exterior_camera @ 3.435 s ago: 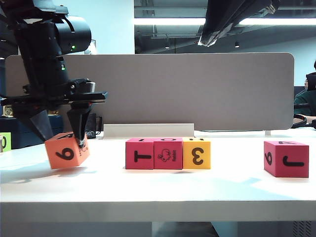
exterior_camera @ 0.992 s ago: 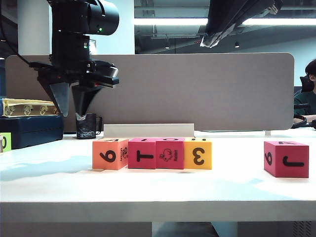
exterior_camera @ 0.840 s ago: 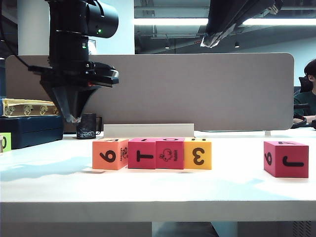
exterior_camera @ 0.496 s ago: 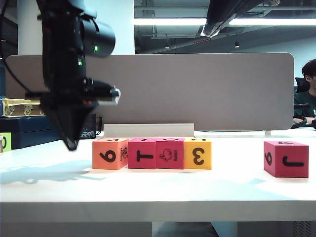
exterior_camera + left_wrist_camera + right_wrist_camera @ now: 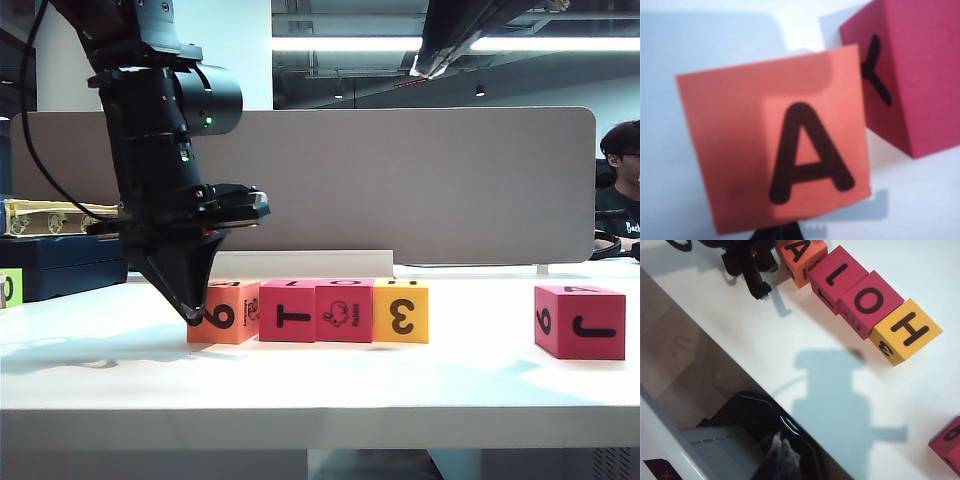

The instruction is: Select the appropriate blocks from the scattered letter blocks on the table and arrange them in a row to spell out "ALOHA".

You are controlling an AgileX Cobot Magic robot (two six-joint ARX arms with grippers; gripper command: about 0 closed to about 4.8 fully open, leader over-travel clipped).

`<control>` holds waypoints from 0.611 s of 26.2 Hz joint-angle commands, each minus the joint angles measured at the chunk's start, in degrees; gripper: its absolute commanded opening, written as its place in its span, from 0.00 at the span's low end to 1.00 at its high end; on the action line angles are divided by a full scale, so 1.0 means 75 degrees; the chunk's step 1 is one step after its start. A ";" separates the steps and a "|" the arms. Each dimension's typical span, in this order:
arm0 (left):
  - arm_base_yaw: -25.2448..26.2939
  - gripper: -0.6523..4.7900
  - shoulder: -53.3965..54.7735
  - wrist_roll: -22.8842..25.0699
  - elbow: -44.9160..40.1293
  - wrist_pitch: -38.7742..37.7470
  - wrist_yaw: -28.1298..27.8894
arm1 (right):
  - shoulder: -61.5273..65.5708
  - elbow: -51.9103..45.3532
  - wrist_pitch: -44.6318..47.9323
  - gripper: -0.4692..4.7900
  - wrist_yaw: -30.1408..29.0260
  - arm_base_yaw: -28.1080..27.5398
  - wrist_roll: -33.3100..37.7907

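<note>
Four letter blocks stand in a touching row on the white table (image 5: 320, 390): orange (image 5: 232, 312), crimson (image 5: 287, 311), crimson (image 5: 343, 311), yellow (image 5: 400, 312). From above in the right wrist view their tops read A (image 5: 801, 252), L (image 5: 837, 275), O (image 5: 871, 297), H (image 5: 906, 330). A fifth crimson block (image 5: 580, 321) sits apart at the right. My left gripper (image 5: 195, 316) is shut and empty, its tip low against the orange block's (image 5: 775, 150) left side; whether it touches is unclear. My right gripper (image 5: 782, 452) hangs shut high above the table (image 5: 790, 340).
A small lime-green block (image 5: 9, 288) sits at the far left edge, with a dark blue case (image 5: 60, 265) behind it. A grey partition (image 5: 400, 180) and a white strip (image 5: 300, 263) close off the back. A person (image 5: 620, 170) sits beyond at the right.
The left gripper, open off to the left of the orange block a second ago, has shut and come down to table level at that block's left side. The orange block, earlier held in the left gripper, now stands in the row; the other blocks and the right arm stay put.
</note>
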 commanded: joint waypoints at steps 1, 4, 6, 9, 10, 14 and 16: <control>-0.0029 0.11 0.0087 -0.0023 0.0003 0.0175 0.0099 | -0.0026 0.0020 0.0117 0.08 0.0017 0.0006 0.0006; -0.0044 0.11 0.0166 -0.0015 0.0003 0.0347 0.0388 | -0.0026 0.0020 0.0166 0.08 0.0020 0.0006 0.0006; -0.0096 0.11 0.0204 -0.0017 0.0003 0.0460 0.0664 | -0.0026 0.0020 0.0192 0.08 0.0017 0.0006 0.0009; -0.0187 0.11 0.0230 -0.0015 0.0003 0.0667 0.0670 | -0.0026 0.0020 0.0213 0.08 0.0020 0.0006 0.0009; -0.0236 0.11 0.0242 -0.0017 0.0003 0.0775 0.0667 | -0.0026 0.0020 0.0213 0.08 0.0020 0.0006 0.0009; -0.0274 0.11 0.0254 -0.0038 0.0003 0.0921 0.0586 | -0.0026 0.0020 0.0213 0.08 0.0020 0.0006 0.0009; -0.0274 0.11 0.0262 -0.0038 0.0003 0.0901 0.0490 | -0.0026 0.0020 0.0213 0.08 0.0017 0.0006 0.0009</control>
